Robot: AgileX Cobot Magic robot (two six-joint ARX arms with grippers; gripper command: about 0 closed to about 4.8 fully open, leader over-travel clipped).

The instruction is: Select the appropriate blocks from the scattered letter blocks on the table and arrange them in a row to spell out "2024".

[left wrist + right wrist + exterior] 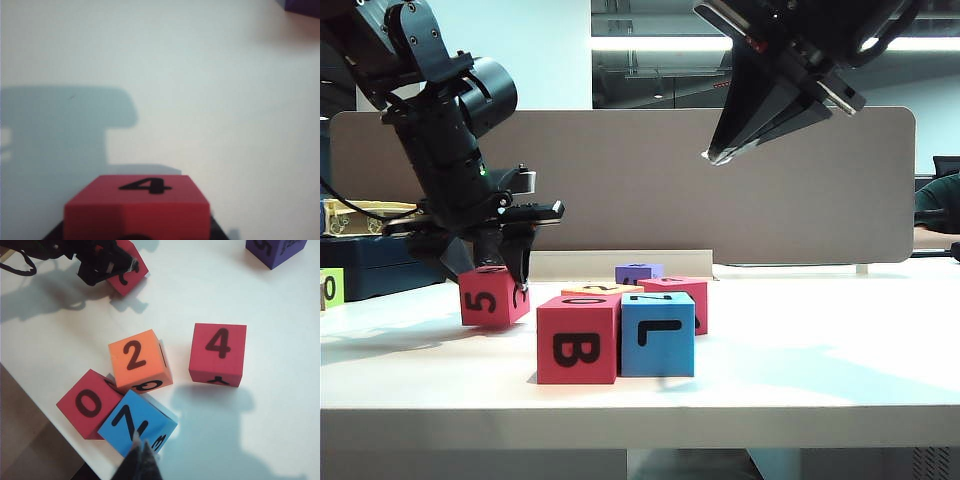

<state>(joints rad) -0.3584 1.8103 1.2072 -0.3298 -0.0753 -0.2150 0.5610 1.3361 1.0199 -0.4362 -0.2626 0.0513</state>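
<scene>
Red block (493, 296) sits clamped in the left gripper (510, 268), tilted at the table (820, 350). Right gripper (720, 152) hangs pinched shut, empty. No row is formed yet; other blocks (141, 366) lie clustered.

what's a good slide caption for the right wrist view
Shut right pincer hovers over orange 2, red 0, blue block and red 4; left pincer holds another red block.
</scene>
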